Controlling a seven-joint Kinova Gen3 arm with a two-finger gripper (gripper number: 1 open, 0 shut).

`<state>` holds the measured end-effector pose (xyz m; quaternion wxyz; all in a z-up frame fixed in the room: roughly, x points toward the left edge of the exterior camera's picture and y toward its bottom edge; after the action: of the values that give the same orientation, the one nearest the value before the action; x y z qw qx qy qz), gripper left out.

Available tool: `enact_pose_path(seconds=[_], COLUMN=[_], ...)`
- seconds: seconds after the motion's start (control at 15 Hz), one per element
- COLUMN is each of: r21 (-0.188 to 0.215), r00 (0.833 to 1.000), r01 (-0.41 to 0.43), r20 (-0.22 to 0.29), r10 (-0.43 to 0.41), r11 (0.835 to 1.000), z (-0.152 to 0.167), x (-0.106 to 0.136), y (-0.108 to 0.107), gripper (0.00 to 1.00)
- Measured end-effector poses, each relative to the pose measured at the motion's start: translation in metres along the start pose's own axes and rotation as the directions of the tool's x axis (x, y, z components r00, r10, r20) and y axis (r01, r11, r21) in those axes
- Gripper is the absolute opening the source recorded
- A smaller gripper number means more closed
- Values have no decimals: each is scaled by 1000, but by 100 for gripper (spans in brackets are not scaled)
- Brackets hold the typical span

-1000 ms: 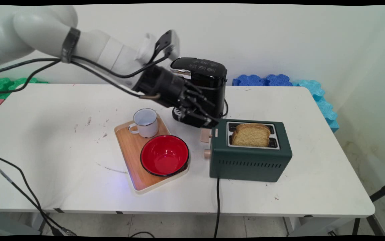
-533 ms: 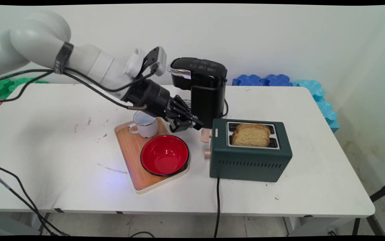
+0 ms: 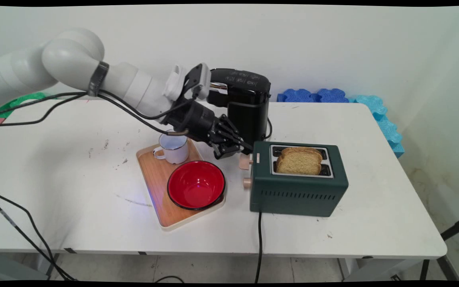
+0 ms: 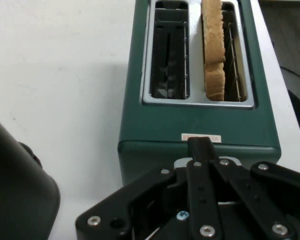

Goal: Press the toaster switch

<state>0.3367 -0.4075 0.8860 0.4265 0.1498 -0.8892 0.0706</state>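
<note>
A dark green toaster stands on the white table with a slice of toast upright in its nearer slot. In the hand view, the toast fills the right slot of the toaster and the left slot is empty. My gripper is shut with nothing in it, and its tip hangs just above the beige lever on the toaster's left end. Seen from the hand, the gripper covers that end, so the lever is hidden.
A black coffee machine stands right behind the gripper. To the left, a wooden tray holds a white enamel mug and a red bowl. The toaster's black cord hangs over the front edge. Blue foam blocks line the back right.
The gripper drew back to the left from the toaster's corner and sank lower, then edged right again to just above the lever. Toaster and toast have not moved.
</note>
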Motion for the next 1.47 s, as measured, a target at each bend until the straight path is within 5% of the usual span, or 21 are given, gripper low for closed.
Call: enact_pose_path(seconds=[1.47], r21=[-35], r00=[995], r01=[-79], r20=[53], r10=[81], r11=[996], z=[36], x=[-42], y=[-9], gripper=[0])
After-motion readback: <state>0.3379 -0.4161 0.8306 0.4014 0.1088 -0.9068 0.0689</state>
